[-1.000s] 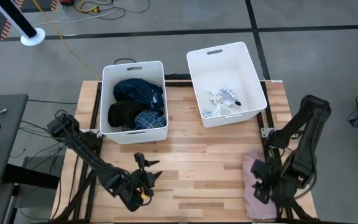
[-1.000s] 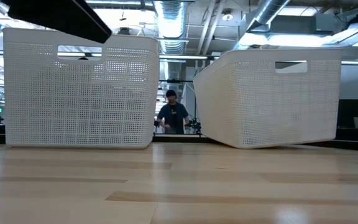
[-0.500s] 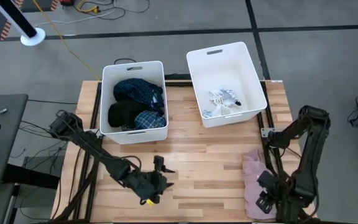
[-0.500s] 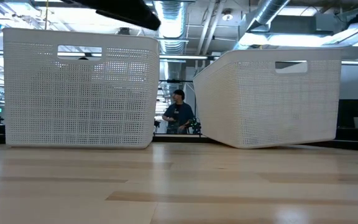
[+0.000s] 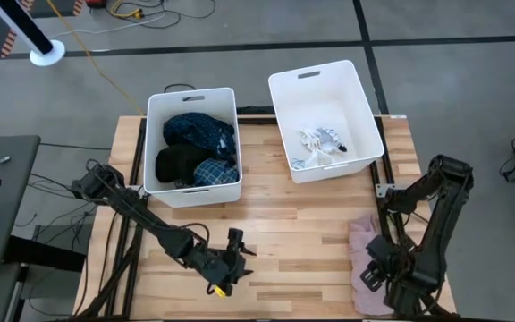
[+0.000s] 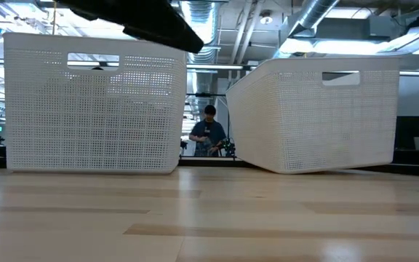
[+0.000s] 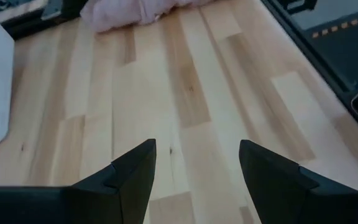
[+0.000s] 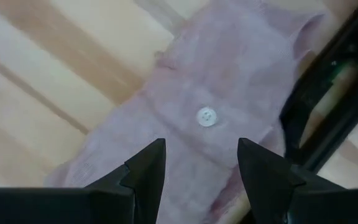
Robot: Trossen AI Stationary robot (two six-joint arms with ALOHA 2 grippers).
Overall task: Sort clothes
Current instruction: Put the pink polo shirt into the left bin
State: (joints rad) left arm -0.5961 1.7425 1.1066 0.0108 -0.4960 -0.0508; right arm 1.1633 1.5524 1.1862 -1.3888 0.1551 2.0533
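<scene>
A pale pink garment (image 5: 362,259) lies crumpled on the wooden table (image 5: 293,224) near its right front edge, the only piece of clothing not yet in a bin. The right gripper (image 5: 375,273) hangs directly over it with its fingers apart and nothing between them; in the right wrist view the pink cloth and a small white button (image 8: 206,116) fill the space just beyond the fingertips. The other clothes already appear sorted. The left bin (image 5: 192,143) holds the dark ones: a navy patterned piece (image 5: 199,130), a black piece (image 5: 179,164) and a blue plaid piece (image 5: 215,172). The right bin (image 5: 325,116) holds a small heap of white cloth (image 5: 320,143), possibly with a striped piece in it, though that is hard to make out from above. So the sorting looks nearly finished, with one garment left to grasp and carry, probably to the right bin with the light things. The left gripper (image 5: 231,259) hovers above bare wood near the middle of the front edge, fingers spread and empty, well apart from the pink garment. Nothing lies on the table between the garment and the bins. Far behind the table, seen between the two bins in the low view, a person (image 6: 208,131) stands in the room.
</scene>
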